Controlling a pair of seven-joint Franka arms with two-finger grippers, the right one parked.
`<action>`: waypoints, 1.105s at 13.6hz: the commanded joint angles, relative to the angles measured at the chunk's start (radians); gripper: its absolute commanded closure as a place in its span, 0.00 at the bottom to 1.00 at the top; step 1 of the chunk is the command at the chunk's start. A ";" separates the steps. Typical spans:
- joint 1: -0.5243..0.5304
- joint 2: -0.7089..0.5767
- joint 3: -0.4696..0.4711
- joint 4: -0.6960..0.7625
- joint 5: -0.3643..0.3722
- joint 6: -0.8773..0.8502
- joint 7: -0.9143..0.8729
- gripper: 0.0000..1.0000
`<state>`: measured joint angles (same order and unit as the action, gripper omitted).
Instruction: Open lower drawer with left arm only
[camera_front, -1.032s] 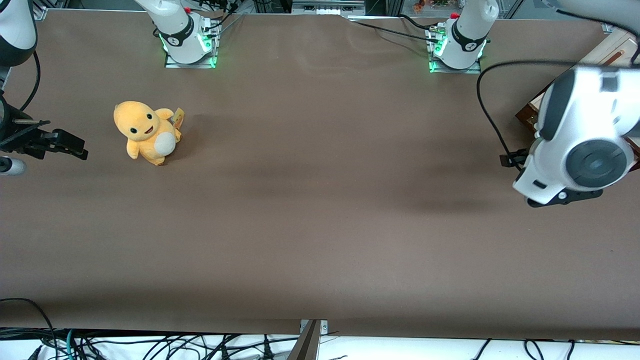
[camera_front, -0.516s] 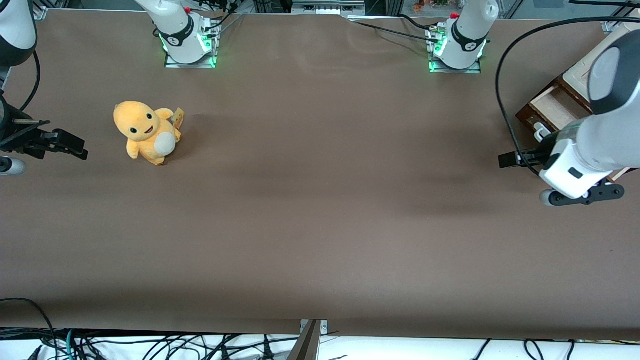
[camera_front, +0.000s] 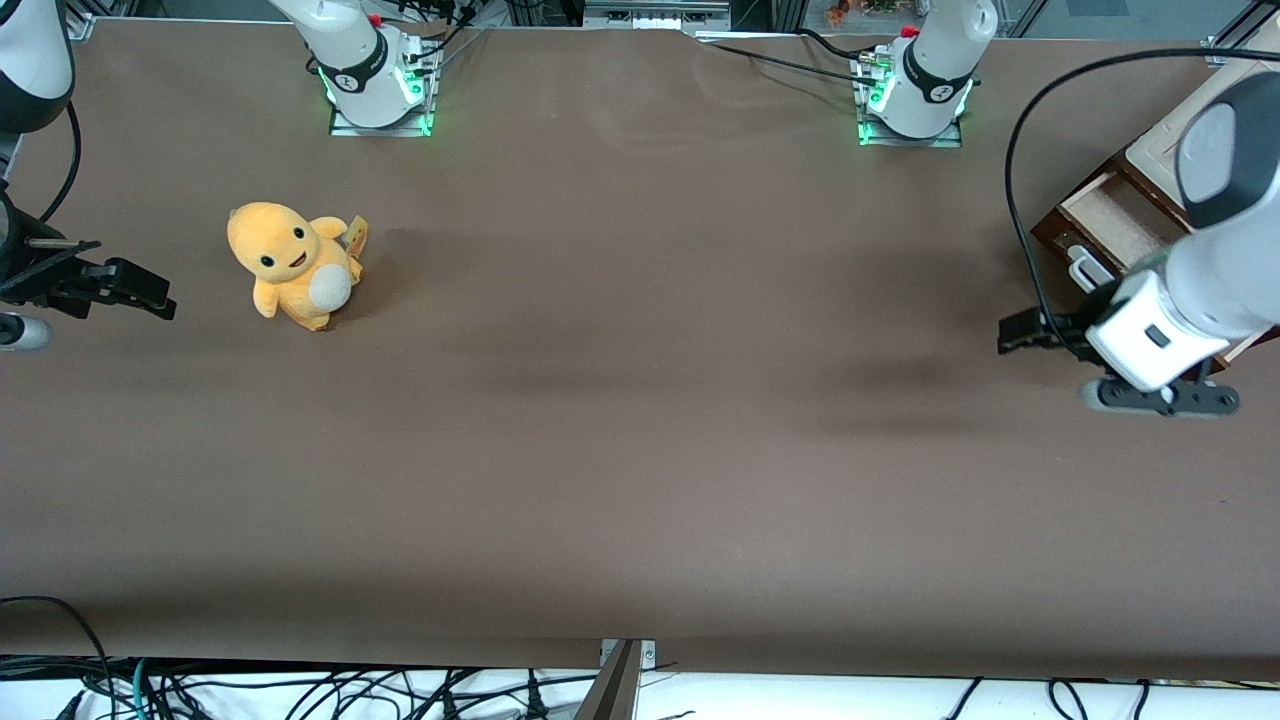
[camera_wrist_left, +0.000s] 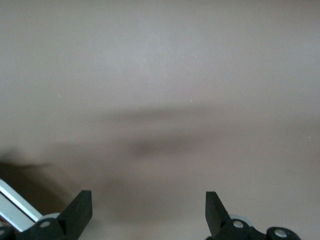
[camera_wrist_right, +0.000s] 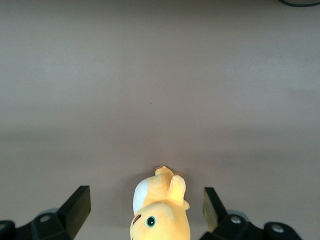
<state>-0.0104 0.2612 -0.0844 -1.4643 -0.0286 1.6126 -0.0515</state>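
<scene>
The lower drawer (camera_front: 1100, 215) sat at the working arm's end of the table (camera_front: 640, 400), already pulled part-way out of its cabinet (camera_front: 1190, 110): we could see the pale interior floor open to the front camera and the dark-brown walls around it. Its white bar handle (camera_front: 1085, 268) showed only at one end; the rest was hidden by the left arm (camera_front: 1215, 230). So we judged the opening itself mostly done. How much travel remained we couldn't tell, since the arm covered much of the drawer. The gripper (camera_wrist_left: 148, 212) hung just beside the handle end, well above the table and a bit nearer the front camera than the drawer. In the wrist view its jaws stood wide apart with nothing between them, only bare brown tabletop ahead, plus a slice of white bar at the edge of that view, probably the handle. We read that as handle released and grip empty. What was left, by our estimate: clear the arm away from the drawer front without nudging it back in. An orange plush toy (camera_front: 292, 265) sat well apart, toward the parked arm's end, not involved.
</scene>
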 joint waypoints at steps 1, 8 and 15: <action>0.006 -0.132 0.000 -0.152 0.019 0.043 0.027 0.00; -0.010 -0.253 0.008 -0.238 0.018 0.044 -0.072 0.00; -0.033 -0.266 0.014 -0.208 0.022 0.018 -0.120 0.00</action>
<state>-0.0308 0.0192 -0.0786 -1.6612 -0.0276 1.6362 -0.1562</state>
